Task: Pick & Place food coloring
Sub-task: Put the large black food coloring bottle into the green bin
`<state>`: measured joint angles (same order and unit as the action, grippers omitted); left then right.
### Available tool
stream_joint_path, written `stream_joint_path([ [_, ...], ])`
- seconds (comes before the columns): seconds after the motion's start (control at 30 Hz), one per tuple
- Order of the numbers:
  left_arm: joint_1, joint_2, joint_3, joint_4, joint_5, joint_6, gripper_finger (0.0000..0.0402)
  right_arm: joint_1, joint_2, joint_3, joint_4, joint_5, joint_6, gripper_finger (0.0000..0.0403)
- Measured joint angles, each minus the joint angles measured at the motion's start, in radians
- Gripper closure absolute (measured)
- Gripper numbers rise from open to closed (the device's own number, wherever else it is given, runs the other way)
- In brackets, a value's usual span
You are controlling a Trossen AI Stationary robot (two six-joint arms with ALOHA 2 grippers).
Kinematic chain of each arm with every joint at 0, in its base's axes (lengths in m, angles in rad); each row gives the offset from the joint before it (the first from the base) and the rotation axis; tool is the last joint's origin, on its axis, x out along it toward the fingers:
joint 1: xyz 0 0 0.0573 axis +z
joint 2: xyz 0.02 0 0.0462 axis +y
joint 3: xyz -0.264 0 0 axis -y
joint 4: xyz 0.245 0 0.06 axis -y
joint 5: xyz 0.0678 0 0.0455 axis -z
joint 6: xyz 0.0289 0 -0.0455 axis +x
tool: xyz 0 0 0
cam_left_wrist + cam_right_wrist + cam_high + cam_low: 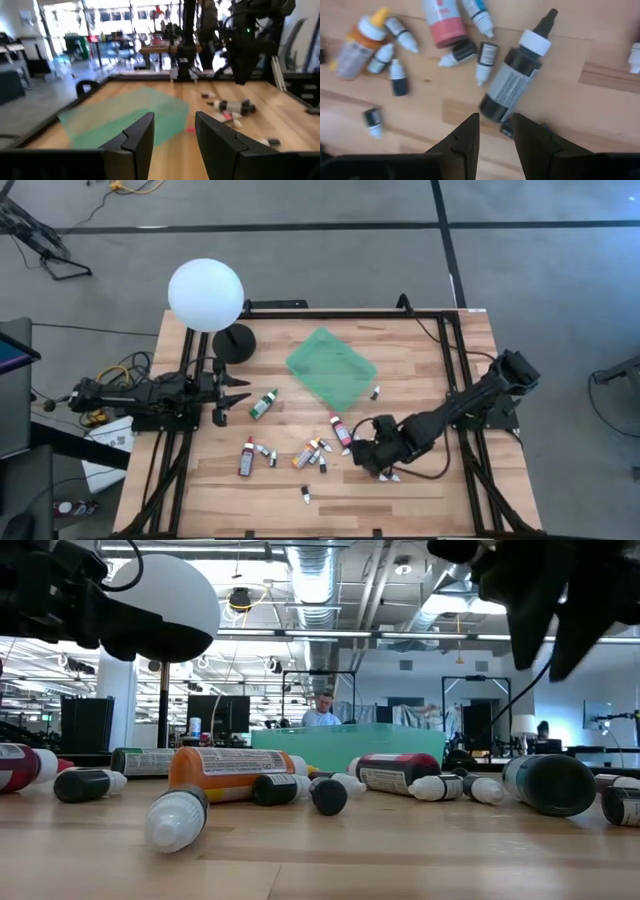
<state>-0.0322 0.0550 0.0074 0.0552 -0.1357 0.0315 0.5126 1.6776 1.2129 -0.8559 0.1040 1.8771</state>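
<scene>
Several food coloring bottles lie on their sides on the wooden table near its front middle, among them a green-capped one (263, 404), a red one (246, 457), a pink one (341, 430) and an orange one (303, 457). My right gripper (368, 455) hangs over the right end of this scatter, pointing steeply down. It is open (495, 120), just above the bottom end of a black bottle with a white cap (515, 82), and touches nothing. My left gripper (240, 395) waits at the table's left, level and open (172, 120), with nothing between its fingers.
A green square tray (332, 368) lies at the far middle of the table. A white globe lamp (205, 295) on a black base (233, 342) stands at the far left. Small white-tipped bottles (305, 495) lie toward the near edge. Bare wood shows at the near left.
</scene>
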Motion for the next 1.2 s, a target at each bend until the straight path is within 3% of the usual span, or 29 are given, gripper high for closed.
stream_joint_path([
  [0.33,0.0,0.052,0.0,-0.001,0.003,-0.117,0.0264,0.01,0.042,-0.001,-0.015,-0.047,-0.068,0.0285],
  [0.83,0.0,0.07,0.0,-0.013,0.075,-0.169,0.0264,-0.03,0.047,-0.002,-0.03,-0.011,-0.04,0.0154],
  [1.0,0.0,0.07,0.0,-0.014,0.075,-0.169,0.0264,-0.04,0.085,-0.01,-0.016,-0.004,-0.021,0.0148],
  [1.2,0.0,0.084,0.0,-0.014,0.076,-0.169,0.0264,-0.064,0.162,-0.01,0.014,-0.101,-0.097,0.0148],
])
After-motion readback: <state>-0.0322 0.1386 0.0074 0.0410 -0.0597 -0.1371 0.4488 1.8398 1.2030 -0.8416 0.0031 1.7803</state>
